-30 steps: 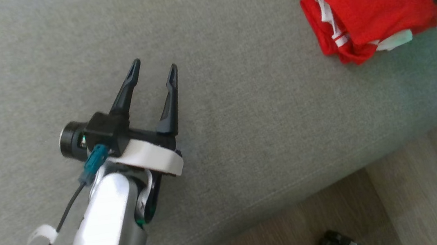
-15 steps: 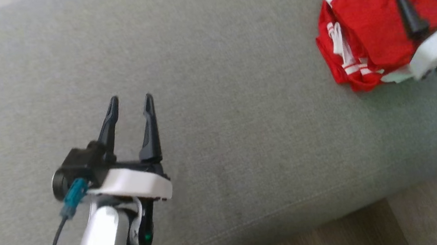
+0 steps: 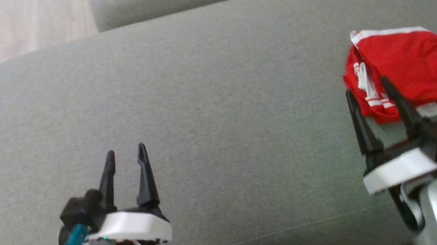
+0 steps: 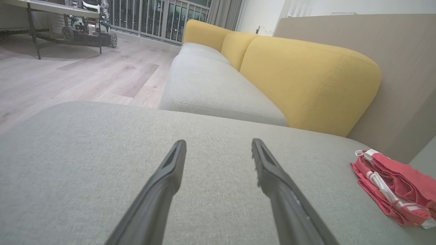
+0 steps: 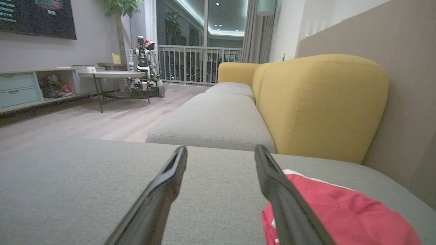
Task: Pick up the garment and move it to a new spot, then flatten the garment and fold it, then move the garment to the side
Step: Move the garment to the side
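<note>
The red garment (image 3: 410, 72) lies folded at the right end of the grey sofa cushion (image 3: 215, 98). It is just ahead of the right hand (image 3: 365, 85), whose fingers are spread and empty; one finger overlaps the garment's near edge, contact unclear. The left hand (image 3: 125, 149), wide open and empty, hovers over bare cushion well apart from it. A yellow backrest (image 4: 306, 85) rises behind.
</note>
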{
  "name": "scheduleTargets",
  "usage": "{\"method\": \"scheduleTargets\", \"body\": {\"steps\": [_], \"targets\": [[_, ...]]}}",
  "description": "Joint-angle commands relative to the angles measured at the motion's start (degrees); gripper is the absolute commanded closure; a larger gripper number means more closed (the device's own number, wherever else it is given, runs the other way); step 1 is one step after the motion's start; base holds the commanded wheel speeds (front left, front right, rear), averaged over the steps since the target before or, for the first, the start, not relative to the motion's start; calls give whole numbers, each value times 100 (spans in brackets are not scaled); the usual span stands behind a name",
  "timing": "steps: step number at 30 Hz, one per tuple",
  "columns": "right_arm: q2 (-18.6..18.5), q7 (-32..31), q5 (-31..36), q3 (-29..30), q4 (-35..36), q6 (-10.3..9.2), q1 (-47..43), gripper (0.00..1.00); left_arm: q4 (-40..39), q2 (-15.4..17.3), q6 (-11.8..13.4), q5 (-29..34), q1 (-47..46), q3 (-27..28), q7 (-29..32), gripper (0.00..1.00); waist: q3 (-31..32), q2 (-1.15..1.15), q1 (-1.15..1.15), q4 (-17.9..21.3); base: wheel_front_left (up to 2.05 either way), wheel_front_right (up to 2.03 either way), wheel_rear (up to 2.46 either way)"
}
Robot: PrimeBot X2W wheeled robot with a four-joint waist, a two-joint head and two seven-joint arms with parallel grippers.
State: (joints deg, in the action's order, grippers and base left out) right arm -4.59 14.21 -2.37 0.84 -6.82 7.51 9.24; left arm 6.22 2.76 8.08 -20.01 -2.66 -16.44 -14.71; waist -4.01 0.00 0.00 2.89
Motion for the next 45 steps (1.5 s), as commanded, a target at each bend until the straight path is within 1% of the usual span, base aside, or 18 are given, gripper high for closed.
{"method": "scheduleTargets", "body": {"steps": [1,4,9,15,18,24,34,41,45], "targets": [[77,64,59,-87,312,-2,-27,0,-254,12,-10,1,-80,99,-29,0,162,0,0,-181,0,0,0],[144,74,121,-135,547,-2,-320,0,-202,12,-14,102,65,98,-29,0,182,0,0,-261,0,0,0],[167,77,-24,-55,801,-2,-645,0,-257,12,-5,202,195,191,-29,0,186,0,0,-400,0,0,0],[169,78,-89,-18,846,-2,-715,0,-441,12,-38,342,279,211,-29,0,205,0,0,-459,0,0,0],[170,78,-148,16,836,-2,-711,0,-503,12,-98,402,282,168,-29,0,220,0,0,-469,0,0,0],[170,78,-156,-15,818,-2,-718,0,-645,12,2,483,252,199,-29,0,216,0,0,-469,0,0,0],[170,78,-228,-2,804,-2,-757,0,-713,12,10,646,292,156,-29,0,207,0,0,-472,0,0,0],[171,78,-150,-16,811,-2,-741,0,-625,12,-19,488,316,234,-29,0,180,0,0,-481,0,0,0],[171,78,-146,-13,811,-2,-736,0,-665,12,-127,336,333,291,-29,0,172,0,0,-487,0,0,0]]}}
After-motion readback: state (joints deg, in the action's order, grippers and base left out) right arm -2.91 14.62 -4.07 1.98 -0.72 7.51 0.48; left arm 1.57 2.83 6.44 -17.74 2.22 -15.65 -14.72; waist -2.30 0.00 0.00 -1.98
